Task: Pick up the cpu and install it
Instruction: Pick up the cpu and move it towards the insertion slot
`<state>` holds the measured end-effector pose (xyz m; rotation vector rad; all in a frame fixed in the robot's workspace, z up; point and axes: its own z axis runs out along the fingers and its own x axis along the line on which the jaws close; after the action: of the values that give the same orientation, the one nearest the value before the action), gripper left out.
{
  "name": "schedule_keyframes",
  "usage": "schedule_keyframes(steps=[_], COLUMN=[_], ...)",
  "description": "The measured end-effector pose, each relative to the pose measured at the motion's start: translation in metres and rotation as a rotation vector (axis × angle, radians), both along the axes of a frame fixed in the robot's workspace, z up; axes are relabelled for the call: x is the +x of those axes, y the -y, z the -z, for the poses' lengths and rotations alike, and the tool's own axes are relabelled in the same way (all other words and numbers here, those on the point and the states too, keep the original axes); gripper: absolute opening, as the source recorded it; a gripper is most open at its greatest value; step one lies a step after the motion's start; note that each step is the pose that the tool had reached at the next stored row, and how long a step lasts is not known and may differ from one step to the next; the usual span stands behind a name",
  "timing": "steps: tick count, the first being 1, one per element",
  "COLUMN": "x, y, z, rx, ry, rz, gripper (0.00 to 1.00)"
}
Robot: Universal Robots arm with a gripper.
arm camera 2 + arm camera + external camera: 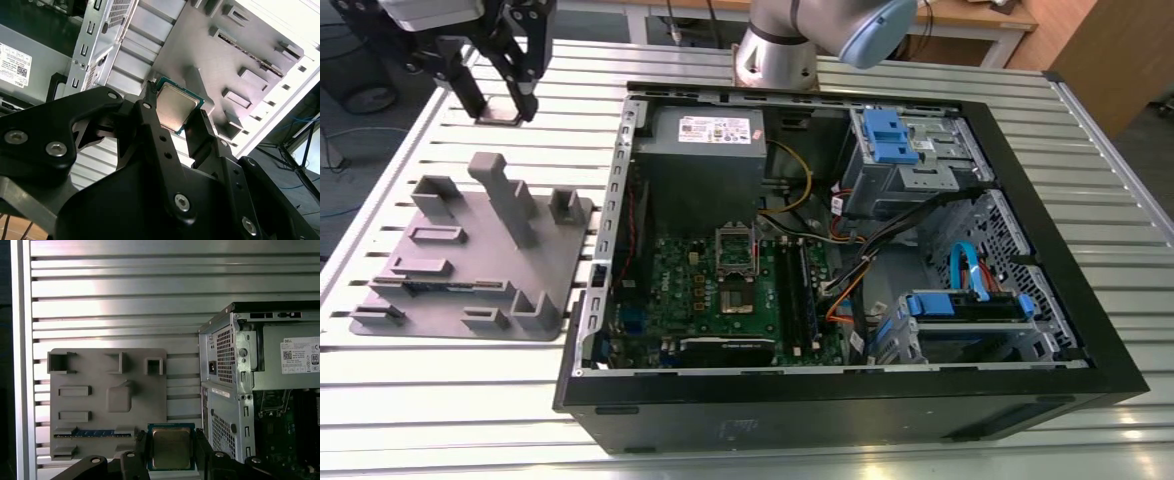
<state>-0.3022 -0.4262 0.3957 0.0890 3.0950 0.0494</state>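
The cpu is a small square chip with a pale metal top and a green rim. My gripper is shut on the cpu, one black finger on each side. In the second wrist view the cpu sits between the same fingers, above the slatted table. In the exterior view my gripper hangs at the far left, beyond the grey tray and outside the computer case. The open socket lies on the green motherboard inside the case.
The grey tray with upright posts holds a blue memory stick. The case stands open, with a power supply, blue drive bays and loose cables. The arm's base rises behind the case.
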Motion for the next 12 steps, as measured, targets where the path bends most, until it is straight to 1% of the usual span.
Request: schedule_keyframes(steps=[4,12], x=[0.0067,0.0237], y=[0.0000,0.0000], z=[0.0005,0.0028], rx=[0.0000,-0.0001], ry=[0.0000,-0.0001], rz=[0.000,0.000], gripper=[0.47,0.47])
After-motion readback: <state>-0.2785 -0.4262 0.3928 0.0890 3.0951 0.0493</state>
